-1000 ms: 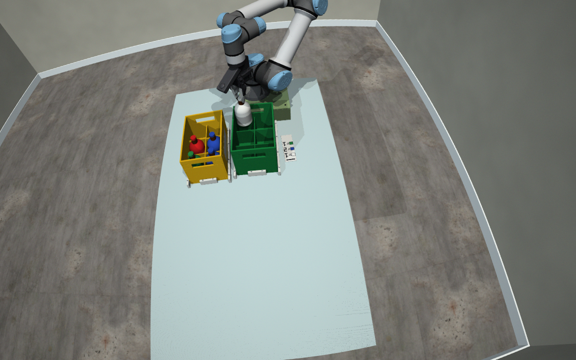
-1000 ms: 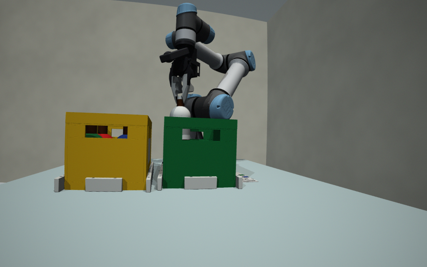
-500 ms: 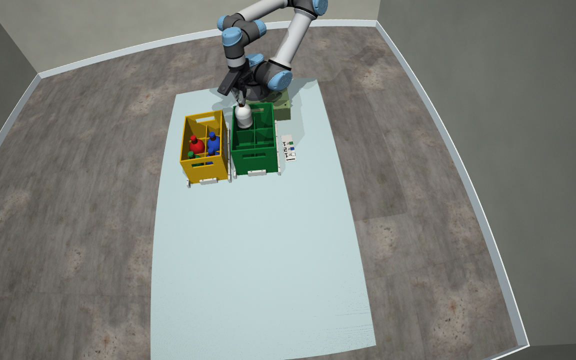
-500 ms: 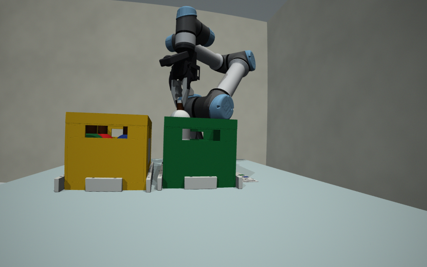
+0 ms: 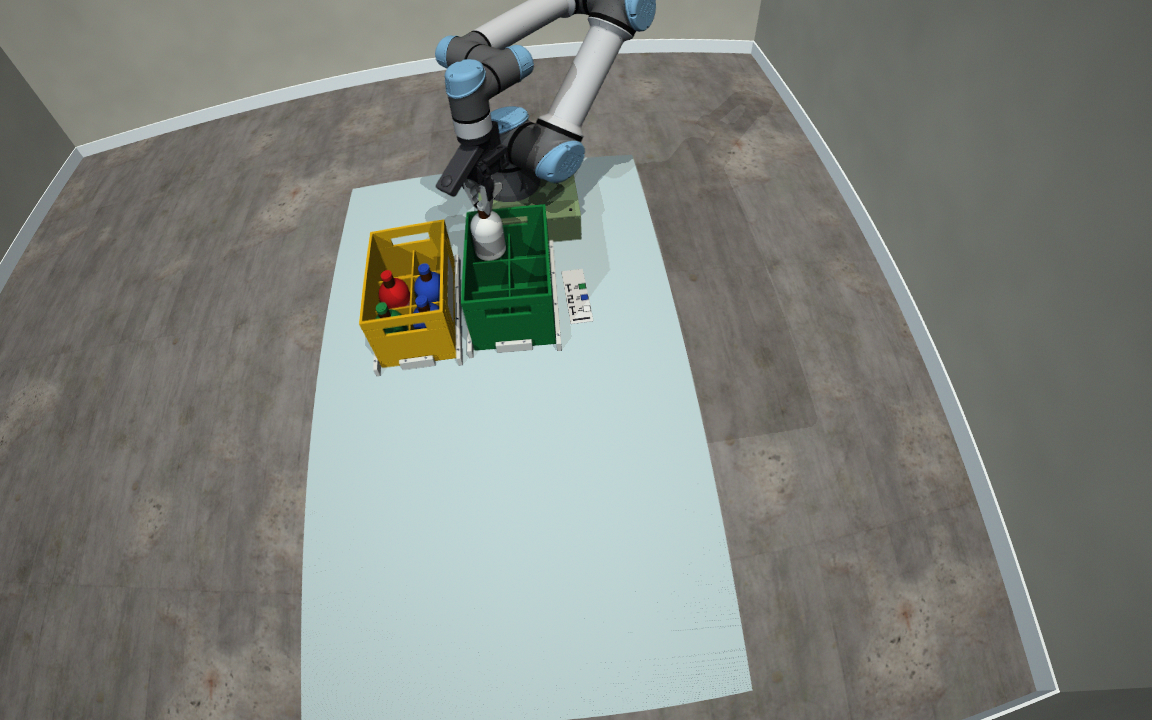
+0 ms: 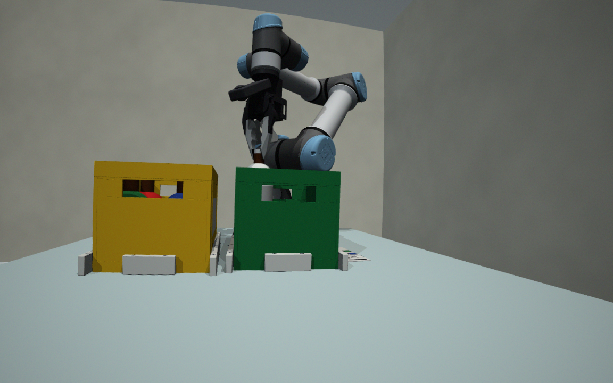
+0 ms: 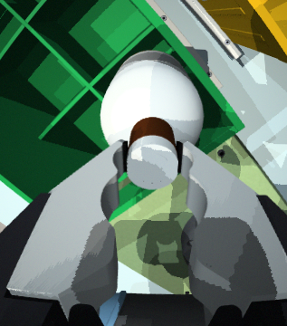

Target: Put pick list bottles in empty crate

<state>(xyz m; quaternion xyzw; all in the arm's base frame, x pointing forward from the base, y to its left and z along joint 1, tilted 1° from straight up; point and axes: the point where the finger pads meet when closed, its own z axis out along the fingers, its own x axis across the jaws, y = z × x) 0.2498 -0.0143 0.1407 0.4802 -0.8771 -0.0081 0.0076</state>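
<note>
My gripper (image 5: 482,208) is shut on the neck of a white-label bottle (image 5: 487,236) and holds it upright, lowered into the back left cell of the green crate (image 5: 506,277). In the wrist view the fingers clamp the bottle's cap above its white body (image 7: 152,101). In the exterior view the bottle's top (image 6: 257,164) shows just above the green crate's rim (image 6: 286,218). The yellow crate (image 5: 411,292) to the left holds a red bottle (image 5: 393,289), a blue bottle (image 5: 425,288) and a green bottle (image 5: 381,310). The pick list (image 5: 577,295) lies right of the green crate.
The two crates stand side by side, close together, with white blocks at their bases (image 6: 148,264). The robot's base (image 5: 553,192) stands right behind the green crate. The other cells of the green crate hold nothing.
</note>
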